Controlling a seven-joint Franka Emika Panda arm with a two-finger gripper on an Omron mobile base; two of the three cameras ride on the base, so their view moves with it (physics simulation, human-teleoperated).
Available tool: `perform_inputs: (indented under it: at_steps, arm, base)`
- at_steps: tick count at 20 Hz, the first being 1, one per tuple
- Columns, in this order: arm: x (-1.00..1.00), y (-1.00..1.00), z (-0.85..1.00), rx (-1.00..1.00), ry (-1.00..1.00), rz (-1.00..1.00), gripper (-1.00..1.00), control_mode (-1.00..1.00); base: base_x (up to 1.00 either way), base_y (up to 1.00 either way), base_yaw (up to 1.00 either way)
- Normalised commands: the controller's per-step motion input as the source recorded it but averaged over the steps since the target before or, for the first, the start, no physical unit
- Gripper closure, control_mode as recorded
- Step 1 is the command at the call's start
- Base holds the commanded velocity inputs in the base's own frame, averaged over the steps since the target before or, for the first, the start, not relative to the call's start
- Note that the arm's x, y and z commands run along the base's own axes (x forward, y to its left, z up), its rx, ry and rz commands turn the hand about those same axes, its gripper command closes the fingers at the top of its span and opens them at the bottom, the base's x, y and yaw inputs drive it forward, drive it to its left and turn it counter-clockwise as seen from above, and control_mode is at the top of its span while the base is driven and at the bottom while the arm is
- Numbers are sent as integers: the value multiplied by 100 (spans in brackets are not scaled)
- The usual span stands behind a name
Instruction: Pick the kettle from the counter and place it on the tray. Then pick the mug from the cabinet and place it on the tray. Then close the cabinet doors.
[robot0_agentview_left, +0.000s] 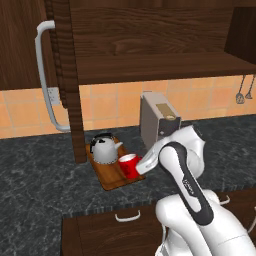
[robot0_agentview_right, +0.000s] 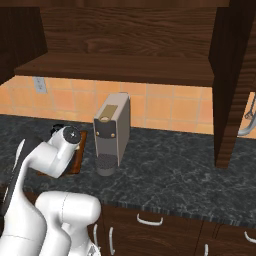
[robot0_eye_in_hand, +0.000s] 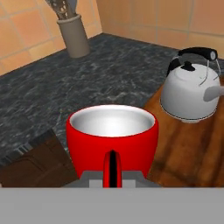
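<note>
The red mug (robot0_agentview_left: 129, 165) (robot0_eye_in_hand: 111, 133) is at the near right corner of the wooden tray (robot0_agentview_left: 111, 177) (robot0_eye_in_hand: 192, 144), its handle turned toward my hand. My gripper (robot0_agentview_left: 139, 165) is right against it and looks shut on it; the mug hides the fingertips. The silver kettle (robot0_agentview_left: 104, 149) (robot0_eye_in_hand: 189, 94) stands upright on the far part of the tray, apart from the mug. Above the counter (robot0_agentview_left: 35, 175), the cabinet (robot0_agentview_left: 160, 67) (robot0_agentview_right: 115, 70) is open, its doors (robot0_agentview_left: 65, 75) (robot0_agentview_right: 230, 85) swung out to either side.
A boxy grey coffee machine (robot0_agentview_left: 157, 122) (robot0_agentview_right: 112, 132) stands just right of the tray, close to my arm. A utensil holder (robot0_eye_in_hand: 72, 33) sits by the tiled wall. Utensils (robot0_agentview_left: 244, 92) hang at the far right. Drawers (robot0_agentview_left: 127, 216) run below the counter edge.
</note>
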Motion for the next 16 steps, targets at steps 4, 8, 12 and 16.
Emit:
perform_inputs:
  at_steps: [4, 8, 12, 16]
  arm:
    - [35, 16, -22, 0, -15, 2, 100, -100]
    - [25, 8, -23, 0, -3, 0, 100, -100]
    - [18, 0, -26, 0, 6, 0, 100, -100]
    - [16, 7, -30, 0, 2, 0, 100, -100]
  base:
    - [0, 0, 0]
    - [0, 0, 0]
    - [0, 0, 0]
    - [0, 0, 0]
